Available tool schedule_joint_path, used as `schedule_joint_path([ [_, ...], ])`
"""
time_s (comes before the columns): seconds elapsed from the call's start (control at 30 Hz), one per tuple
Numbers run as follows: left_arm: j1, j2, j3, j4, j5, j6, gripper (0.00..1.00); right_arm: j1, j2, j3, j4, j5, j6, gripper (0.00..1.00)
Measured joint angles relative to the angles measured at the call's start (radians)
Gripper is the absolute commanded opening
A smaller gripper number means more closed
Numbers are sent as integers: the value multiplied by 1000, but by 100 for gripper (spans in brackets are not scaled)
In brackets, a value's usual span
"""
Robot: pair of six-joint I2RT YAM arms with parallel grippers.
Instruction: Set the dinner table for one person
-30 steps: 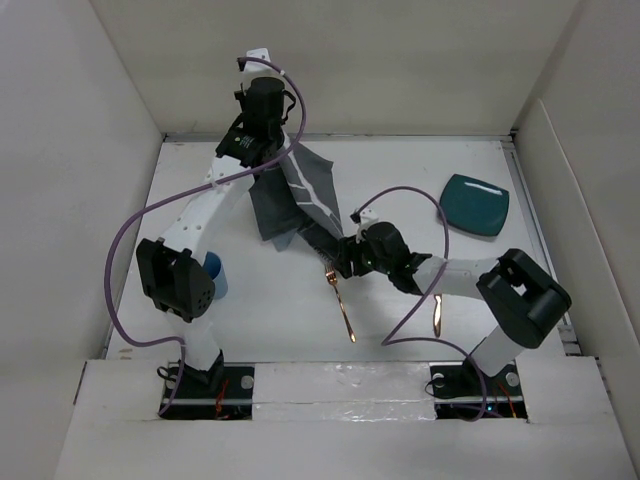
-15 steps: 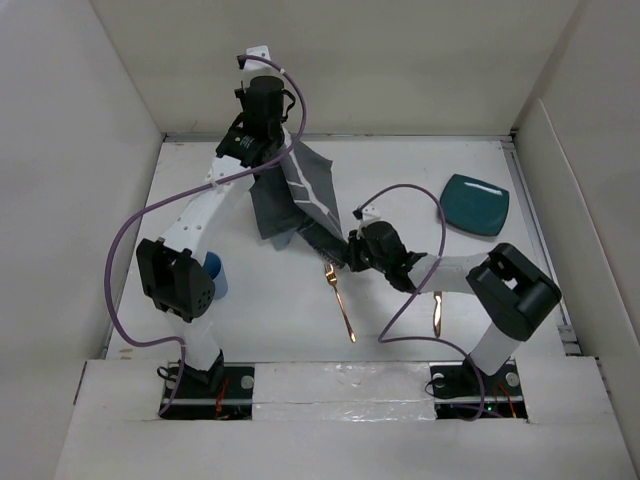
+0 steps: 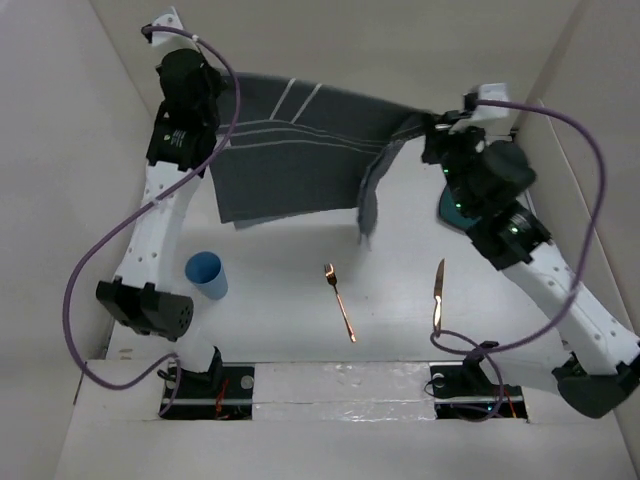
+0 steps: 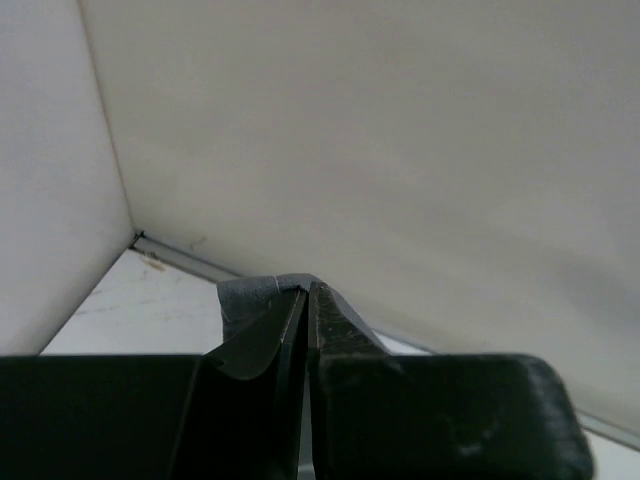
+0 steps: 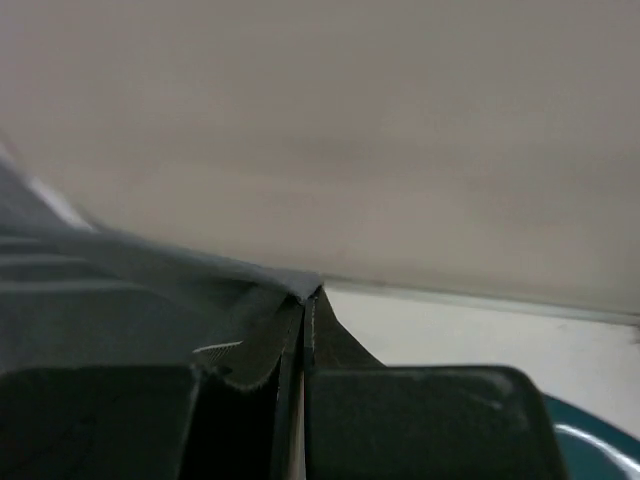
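A grey placemat with white stripes hangs stretched in the air between both arms, above the back of the white dinner table. High at the back left, my left gripper is shut on its left corner; the left wrist view has the cloth pinched at the left gripper's tips. My right gripper is shut on the right corner, and that view has the fabric clamped at the right gripper's tips. One flap droops near the middle.
A copper fork and a copper knife lie on the table near the front. A blue cup stands at the front left. A teal plate sits at the back right, mostly under my right arm. White walls enclose the table.
The right gripper shut on the placemat's corner and rose to the back right. The left arm lifted up and left. The crumpled placemat is now spread out between them.
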Motion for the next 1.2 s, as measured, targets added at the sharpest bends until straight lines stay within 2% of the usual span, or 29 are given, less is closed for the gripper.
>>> schedule_joint_path([
  [0.2, -11, -253, -150, 46, 93, -81, 0, -13, -152, 122, -130, 72, -93, 0],
  [0.37, -18, -402, -296, 112, 159, -144, 0, -63, -167, 123, -207, 82, -124, 0],
  [0.5, -18, -393, -365, 138, 185, -175, 0, -176, -74, 146, -228, 37, -136, 0],
  [0.63, -11, -264, -355, 139, 155, -171, 0, -274, 115, 224, -226, -24, -138, 0],
  [0.7, -5, -158, -285, 106, 133, -160, 0, -309, 225, 285, -245, -60, -135, 0],
  [0.73, -5, -158, -285, 106, 133, -160, 0, -320, 278, 326, -251, -72, -133, 0],
  [0.77, -3, -20, -171, 63, 104, -138, 0, -337, 361, 391, -252, -93, -134, 0],
  [0.8, 6, 43, -85, 6, 101, -133, 0, -350, 416, 463, -315, -105, -133, 0],
  [0.87, 23, 204, 161, -31, 114, -124, 0, -365, 568, 707, -387, -127, -134, 0],
  [0.9, 35, 254, 236, -30, 129, -127, 0, -373, 635, 828, -402, -138, -135, 0],
  [0.93, 53, 292, 296, -37, 145, -132, 0, -382, 692, 935, -417, -149, -137, 0],
  [1.0, 80, 307, 329, -54, 178, -150, 0, -396, 733, 1044, -431, -188, -135, 0],
  [1.07, 87, 289, 309, -46, 197, -158, 0, -398, 702, 1025, -422, -222, -139, 0],
  [1.1, 87, 255, 251, -24, 204, -163, 0, -399, 662, 970, -404, -238, -140, 0],
  [1.2, 82, 113, -2, 59, 225, -184, 0, -408, 478, 659, -303, -295, -137, 0],
])
